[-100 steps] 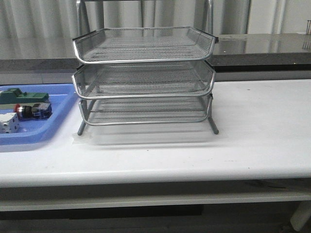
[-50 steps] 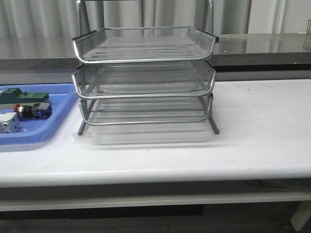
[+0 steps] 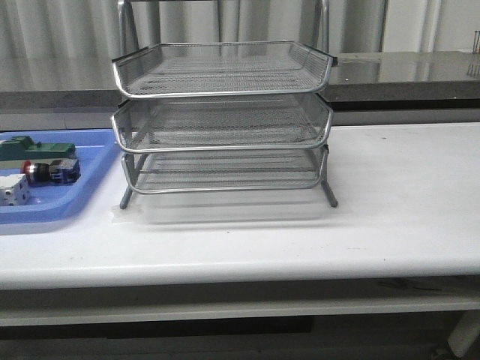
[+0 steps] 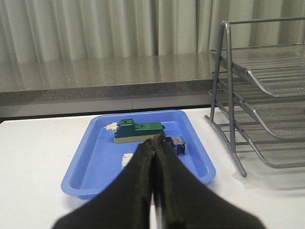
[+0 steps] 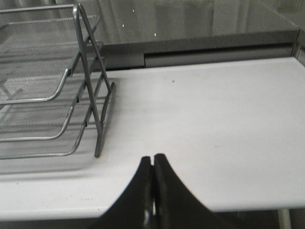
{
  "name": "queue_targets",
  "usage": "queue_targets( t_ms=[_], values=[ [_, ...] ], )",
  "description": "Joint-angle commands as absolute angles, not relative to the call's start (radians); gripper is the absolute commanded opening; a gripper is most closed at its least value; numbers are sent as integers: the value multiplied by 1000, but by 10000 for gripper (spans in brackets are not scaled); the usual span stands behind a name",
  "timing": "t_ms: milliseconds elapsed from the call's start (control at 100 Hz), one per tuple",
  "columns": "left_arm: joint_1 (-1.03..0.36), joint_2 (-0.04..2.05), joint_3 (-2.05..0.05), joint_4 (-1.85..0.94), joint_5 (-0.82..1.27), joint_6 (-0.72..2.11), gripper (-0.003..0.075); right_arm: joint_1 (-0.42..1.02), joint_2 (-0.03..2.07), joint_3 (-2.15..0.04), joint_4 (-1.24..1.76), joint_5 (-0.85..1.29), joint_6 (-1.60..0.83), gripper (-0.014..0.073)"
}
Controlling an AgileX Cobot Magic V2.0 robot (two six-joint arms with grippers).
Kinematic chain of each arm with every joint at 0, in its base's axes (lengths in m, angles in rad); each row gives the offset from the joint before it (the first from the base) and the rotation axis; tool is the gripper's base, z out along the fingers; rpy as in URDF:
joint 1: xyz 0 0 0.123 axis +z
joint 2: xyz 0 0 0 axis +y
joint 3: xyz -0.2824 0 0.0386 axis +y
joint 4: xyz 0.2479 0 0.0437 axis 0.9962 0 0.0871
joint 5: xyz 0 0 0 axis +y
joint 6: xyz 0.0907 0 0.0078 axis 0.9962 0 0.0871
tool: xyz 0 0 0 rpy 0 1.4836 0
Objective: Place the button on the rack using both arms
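i see the button (image 3: 51,172) in the blue tray (image 3: 71,206) at frame left, beside the rack (image 3: 223,120); left gripper (image 4: 154,143) and right gripper (image 5: 152,160) both closed, empty.

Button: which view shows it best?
Front view: the button lies whole in the blue tray, red cap visible. In the left wrist view the shut left claw covers most of it, leaving only its blue end. Right wrist view misses it.

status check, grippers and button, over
Left gripper shut, empty; right gripper shut, empty. Button in blue tray, rack empty. Nothing blocking.
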State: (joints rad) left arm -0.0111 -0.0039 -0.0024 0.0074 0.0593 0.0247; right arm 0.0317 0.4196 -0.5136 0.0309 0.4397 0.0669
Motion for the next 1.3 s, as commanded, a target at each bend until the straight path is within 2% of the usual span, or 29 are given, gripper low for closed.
queue_targets(
  t_ms=[0, 240, 690, 790, 980, 1050, 1290],
  values=[
    [-9, -36, 54, 0, -15, 14, -21, 27, 550, -635, 44, 465, 62, -60],
    [-9, -36, 54, 0, -15, 14, -21, 28, 799, -777, 241, 511, 62, -60],
    [-9, -36, 54, 0, -15, 14, -21, 33, 1113, -784, 585, 472, -15, -48],
    [-9, -36, 54, 0, -15, 14, -21, 33, 1160, -784, 695, 469, -95, 19],
    [-9, -36, 54, 0, -15, 14, -21, 33, 1216, -784, 946, 452, -287, 294],
    [-9, -36, 54, 0, -15, 14, -21, 33, 1235, -784, 1033, 448, -352, 366],
    [-9, -36, 54, 0, -15, 14, -21, 33, 1352, -784, 1385, 493, -633, 381]
  ],
)
